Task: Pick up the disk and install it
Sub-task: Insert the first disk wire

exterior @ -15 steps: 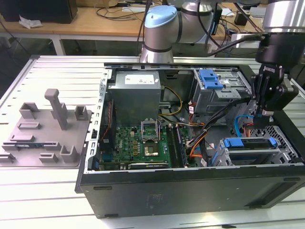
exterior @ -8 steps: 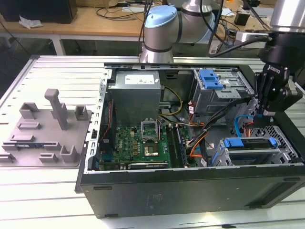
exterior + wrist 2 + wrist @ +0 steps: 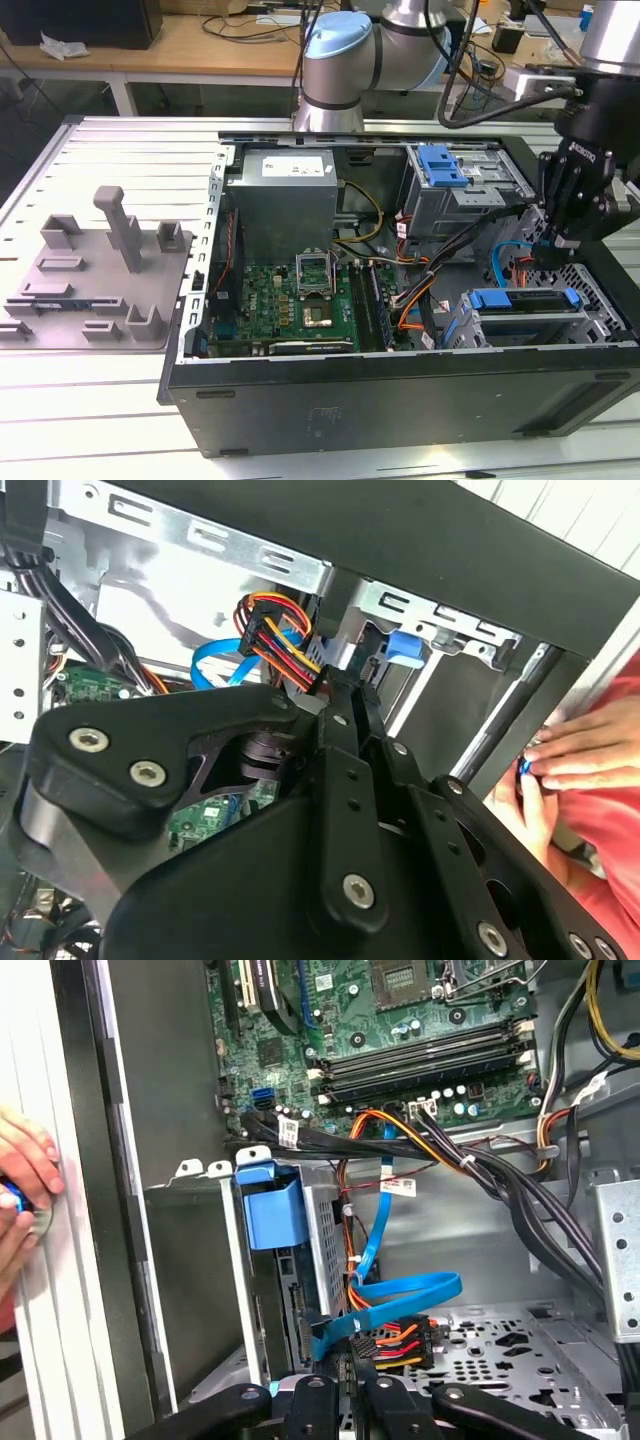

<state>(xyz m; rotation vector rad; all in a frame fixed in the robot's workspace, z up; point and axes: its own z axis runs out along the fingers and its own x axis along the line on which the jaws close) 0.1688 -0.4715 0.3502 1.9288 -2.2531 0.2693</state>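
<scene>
Looks largely done, with disk (image 3: 525, 300) seated at case (image 3: 400, 405) five o'clock, gripper (image 3: 549, 260) near, jaws pinched on the blue cable's end.

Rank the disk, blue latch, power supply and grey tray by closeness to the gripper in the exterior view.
1. Disk, right beside the gripper, exterior view's right.
2. Blue latch, further up the case.
3. Power supply, case's far left corner.
4. Grey tray, outside the case, exterior view's left.
</scene>
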